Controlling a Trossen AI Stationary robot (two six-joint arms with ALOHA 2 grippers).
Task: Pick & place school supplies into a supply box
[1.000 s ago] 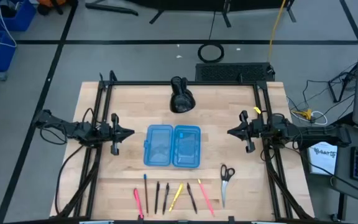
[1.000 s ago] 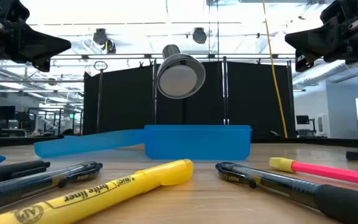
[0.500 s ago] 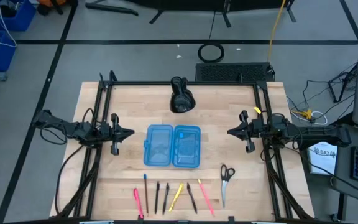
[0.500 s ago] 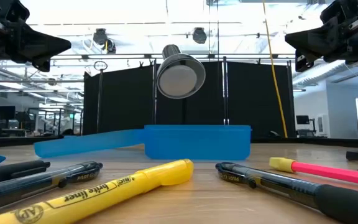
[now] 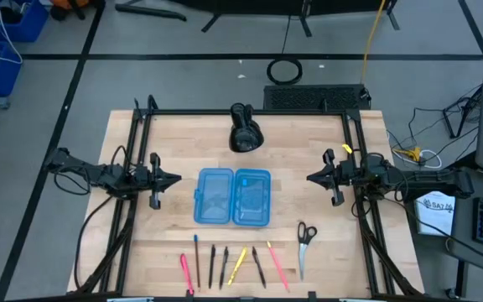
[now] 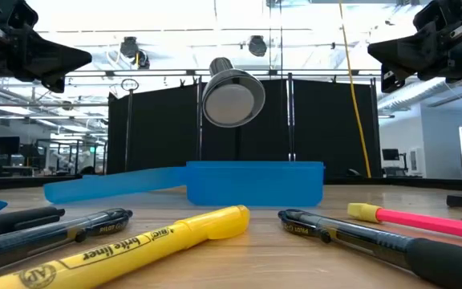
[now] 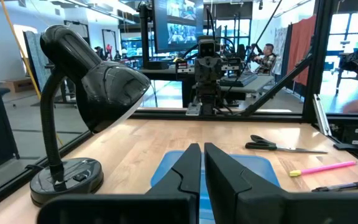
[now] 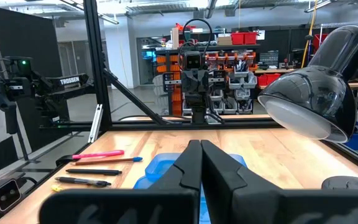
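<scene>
**Nothing stirs: both arms wait as the supplies lie unpacked**

Operator, you see no change over the past second: neither arm has moved and no item has shifted, so the packing has not begun. At 9 o'clock the left pincer hangs above the desk, its fingers pressed nearly together on nothing. At the centre the supply box lies open, both halves flat and, as far as you can tell from above, unfilled. At 6 o'clock the pens and pencils sit in a row along the near edge, the scissors just beside them toward 5 o'clock. A black lamp stands at 12 o'clock. At 3 o'clock the right pincer mirrors the left, pressed together and empty. From desk level the box's floor is hidden behind its wall, and the nearest pens are cut off at the edge.
</scene>
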